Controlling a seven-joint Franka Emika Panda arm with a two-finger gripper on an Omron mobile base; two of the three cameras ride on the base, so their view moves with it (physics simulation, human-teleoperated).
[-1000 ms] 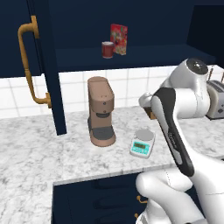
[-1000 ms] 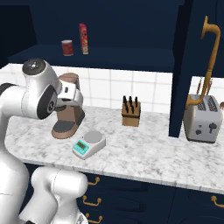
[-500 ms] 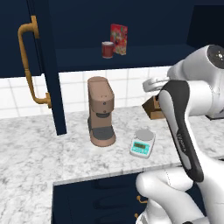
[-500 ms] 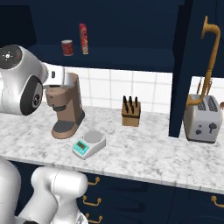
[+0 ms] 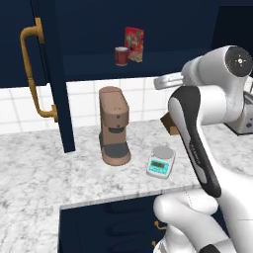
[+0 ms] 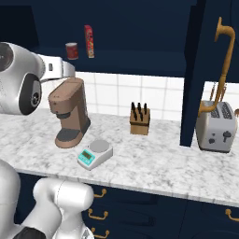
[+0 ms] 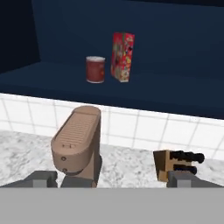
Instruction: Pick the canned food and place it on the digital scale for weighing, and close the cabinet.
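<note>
Arm has swung up toward the cabinet (image 5: 44,59) shelf, so the can (image 7: 95,69) is now lined up. Fingers (image 7: 43,178) spread wide, holding nothing. Scale (image 5: 161,161) waits on the worktop (image 5: 39,173).

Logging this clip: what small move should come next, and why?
Probably push the claw up and forward toward the can. It stands untouched on the cabinet shelf beside the red box, and the claw looks open and empty, below shelf level.

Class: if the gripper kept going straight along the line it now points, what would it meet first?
Probably the coffee machine, which sits low and central just ahead of the gripper. The canned food lies higher; depth is uncertain.
</note>
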